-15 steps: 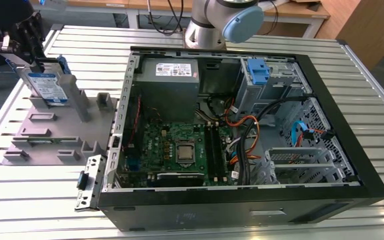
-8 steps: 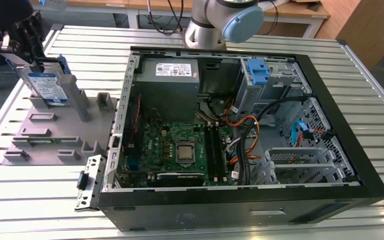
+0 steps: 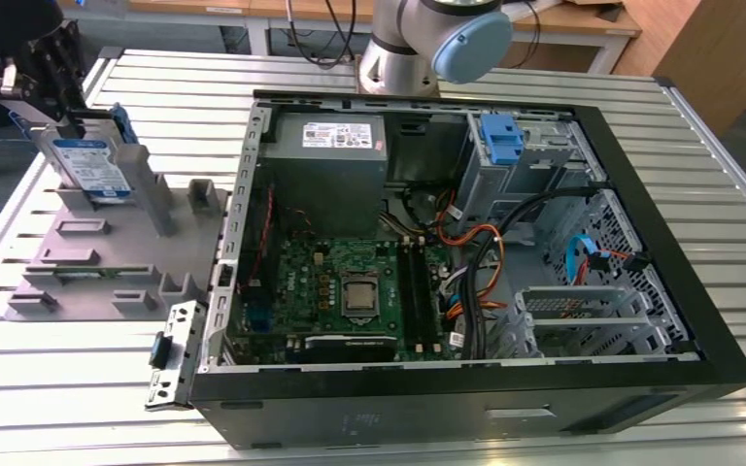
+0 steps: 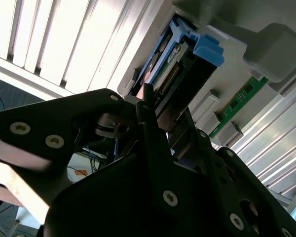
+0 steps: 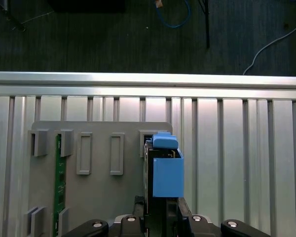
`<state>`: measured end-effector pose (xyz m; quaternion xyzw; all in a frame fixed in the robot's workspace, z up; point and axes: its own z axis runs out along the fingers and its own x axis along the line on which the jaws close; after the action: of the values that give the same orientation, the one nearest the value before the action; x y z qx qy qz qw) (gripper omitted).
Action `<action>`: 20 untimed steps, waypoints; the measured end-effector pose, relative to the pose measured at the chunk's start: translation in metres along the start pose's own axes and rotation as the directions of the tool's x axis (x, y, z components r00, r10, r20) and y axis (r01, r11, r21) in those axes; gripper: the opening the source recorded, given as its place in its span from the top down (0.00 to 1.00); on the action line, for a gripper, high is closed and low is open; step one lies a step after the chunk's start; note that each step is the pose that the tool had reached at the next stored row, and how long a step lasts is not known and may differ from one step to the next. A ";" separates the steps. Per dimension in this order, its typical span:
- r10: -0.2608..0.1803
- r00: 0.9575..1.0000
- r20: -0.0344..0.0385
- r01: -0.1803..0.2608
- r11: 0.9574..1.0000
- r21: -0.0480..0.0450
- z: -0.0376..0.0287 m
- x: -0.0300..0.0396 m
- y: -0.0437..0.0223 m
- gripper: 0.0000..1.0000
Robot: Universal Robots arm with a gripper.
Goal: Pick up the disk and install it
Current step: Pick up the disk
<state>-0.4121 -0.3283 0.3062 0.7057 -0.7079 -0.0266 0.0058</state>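
Observation:
The disk point(image 3: 92, 165) stands upright in a slot at the far end of a grey fixture point(image 3: 88, 254), at the exterior view's left; it is silver-grey with a white and blue label and a blue carrier. My gripper point(image 3: 70, 118) comes down on its top edge. In the first wrist view the disk point(image 5: 165, 173) runs edge-on between the two black fingers of the gripper point(image 5: 162, 210), which press against both faces. In the second wrist view the disk point(image 4: 182, 64) shows its connector end beyond the gripper point(image 4: 160, 116).
An open computer case point(image 3: 684, 320) lies at the exterior view's right, with a motherboard point(image 3: 347, 282), cables, a grey power supply point(image 3: 327, 146) and a drive bay with a blue latch point(image 3: 503, 141). A green memory stick point(image 5: 57, 182) stands in the fixture point(image 5: 98, 197). The arm's base point(image 3: 425, 39) rises behind the case.

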 end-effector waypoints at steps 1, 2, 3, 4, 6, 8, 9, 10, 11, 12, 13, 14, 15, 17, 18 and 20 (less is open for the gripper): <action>0.000 1.000 0.000 0.000 1.000 0.000 -0.0001 0.0000 0.0000 0.65; 0.000 1.000 0.000 0.000 1.000 0.000 -0.0001 0.0000 0.0000 0.65; 0.000 1.000 0.000 0.000 1.000 0.000 -0.0002 0.0000 0.0000 0.65; 0.000 1.000 0.000 0.000 1.000 0.000 -0.0002 0.0000 0.0000 0.65; 0.000 1.000 0.000 0.000 1.000 0.000 -0.0010 0.0000 0.0001 0.65; 0.000 1.000 0.000 0.000 1.000 0.000 -0.0022 -0.0001 0.0001 0.65; 0.000 1.000 0.000 0.000 1.000 0.000 -0.0033 -0.0001 0.0002 0.65; 0.000 1.000 0.000 0.000 1.000 0.000 -0.0048 -0.0002 0.0002 0.65; 0.000 1.000 0.000 0.000 1.000 0.000 -0.0065 -0.0002 0.0003 0.65; 0.000 1.000 0.000 0.000 1.000 0.000 -0.0083 -0.0003 0.0004 0.65; 0.000 1.000 0.000 0.000 1.000 0.000 -0.0101 -0.0003 0.0005 0.65; 0.000 1.000 0.000 0.000 1.000 0.000 -0.0117 -0.0004 0.0006 0.65; 0.000 1.000 0.000 0.000 1.000 0.000 -0.0127 -0.0004 0.0006 0.65; 0.000 1.000 0.000 0.000 1.000 0.000 -0.0126 -0.0004 0.0006 0.65; 0.000 1.000 0.000 0.000 1.000 0.000 -0.0127 -0.0004 0.0006 0.65; 0.000 1.000 0.000 0.000 1.000 0.000 -0.0128 -0.0004 0.0006 0.65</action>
<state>-0.4121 -0.3283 0.3191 0.7057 -0.7079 -0.0266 0.0058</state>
